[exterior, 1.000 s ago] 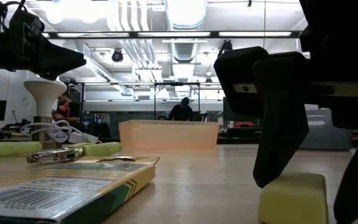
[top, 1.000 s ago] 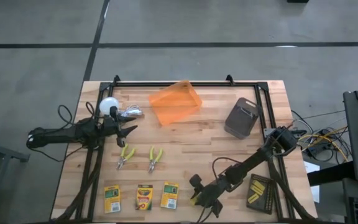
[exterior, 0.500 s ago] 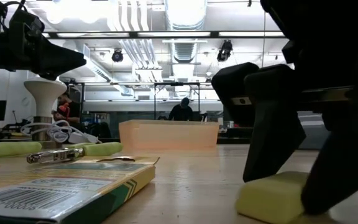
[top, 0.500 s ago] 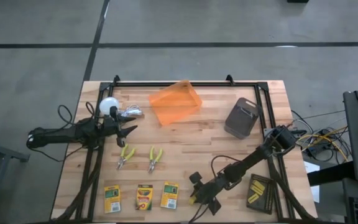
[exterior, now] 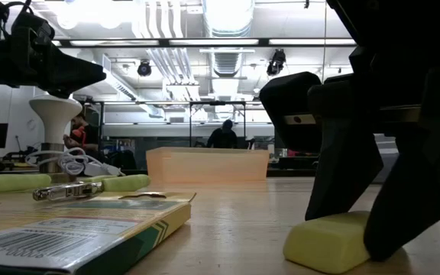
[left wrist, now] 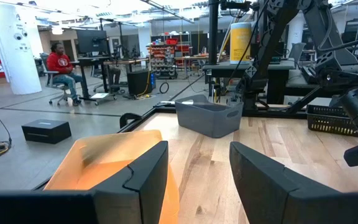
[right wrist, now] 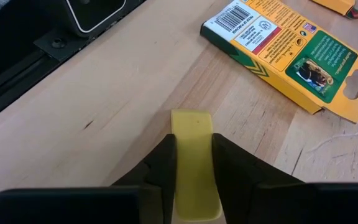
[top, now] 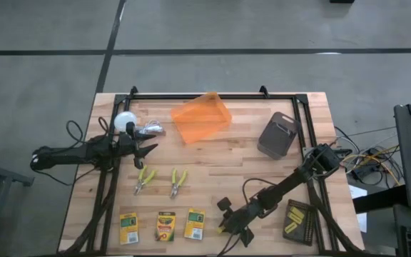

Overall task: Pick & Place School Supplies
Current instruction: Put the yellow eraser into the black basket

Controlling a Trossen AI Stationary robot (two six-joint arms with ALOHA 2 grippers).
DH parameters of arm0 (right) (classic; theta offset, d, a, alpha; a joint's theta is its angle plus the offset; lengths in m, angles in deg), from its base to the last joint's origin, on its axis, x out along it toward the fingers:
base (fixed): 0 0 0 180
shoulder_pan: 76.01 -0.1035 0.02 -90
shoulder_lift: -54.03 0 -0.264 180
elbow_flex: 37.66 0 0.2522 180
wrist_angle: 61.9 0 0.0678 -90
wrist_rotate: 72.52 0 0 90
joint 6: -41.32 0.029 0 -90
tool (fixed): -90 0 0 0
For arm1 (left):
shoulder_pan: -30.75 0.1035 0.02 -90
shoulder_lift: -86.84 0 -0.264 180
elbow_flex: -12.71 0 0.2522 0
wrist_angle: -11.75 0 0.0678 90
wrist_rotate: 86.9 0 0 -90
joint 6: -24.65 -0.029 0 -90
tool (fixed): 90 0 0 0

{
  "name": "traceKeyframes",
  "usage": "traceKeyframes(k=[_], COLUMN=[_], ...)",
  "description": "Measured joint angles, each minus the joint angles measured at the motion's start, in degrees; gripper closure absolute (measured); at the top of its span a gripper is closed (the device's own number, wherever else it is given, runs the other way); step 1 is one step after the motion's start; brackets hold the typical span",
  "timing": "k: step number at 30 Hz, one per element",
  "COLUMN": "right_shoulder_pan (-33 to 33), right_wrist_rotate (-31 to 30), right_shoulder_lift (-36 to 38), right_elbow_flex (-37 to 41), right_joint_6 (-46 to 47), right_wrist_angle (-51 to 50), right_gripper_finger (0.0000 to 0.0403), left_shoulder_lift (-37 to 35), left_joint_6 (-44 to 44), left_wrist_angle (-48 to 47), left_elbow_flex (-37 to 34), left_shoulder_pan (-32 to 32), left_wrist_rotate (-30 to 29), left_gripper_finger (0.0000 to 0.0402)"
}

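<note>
The nearest crayon box (right wrist: 284, 53) shows a barcode and small print on its yellow-and-green face, though I cannot read any of the words. It lies at the counter's (top: 220, 164) six o'clock edge with two more crayon boxes (top: 147, 226) in a row toward seven o'clock. Just beside it, the right gripper (top: 225, 225) has its fingers (right wrist: 161, 162) pressed on both sides of a small yellow block (right wrist: 193, 155) resting on the wood, close to the front rim. Two yellow-handled pliers (top: 161, 181) lie above the row, near the middle. More yellow blocks sit in a dark tray (top: 298, 220) at five o'clock. The left gripper (top: 147, 149) hovers at nine o'clock, fingers apart and holding nothing, beside the white ball (top: 125, 121). An orange bin (top: 201, 117) sits at twelve o'clock, a grey bin (top: 277, 135) at two. The middle planks lie open. Behind is a workshop with ceiling lights, where a seated person (left wrist: 59, 65) wears red.
</note>
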Motion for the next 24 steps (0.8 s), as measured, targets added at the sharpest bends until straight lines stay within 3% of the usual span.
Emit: traceKeyframes(k=[24], right_shoulder_pan=[0.0], right_wrist_rotate=[-3.7], right_shoulder_lift=[7.4], right_elbow_flex=[0.1], right_joint_6=[1.6], right_wrist_angle=[-3.3], right_gripper_finger=[0.0308], left_shoulder_lift=[0.0], left_joint_6=[0.0], left_wrist_angle=[0.0], left_elbow_flex=[0.0], left_shoulder_pan=[0.0], left_wrist_rotate=[0.0], left_gripper_finger=[0.0223])
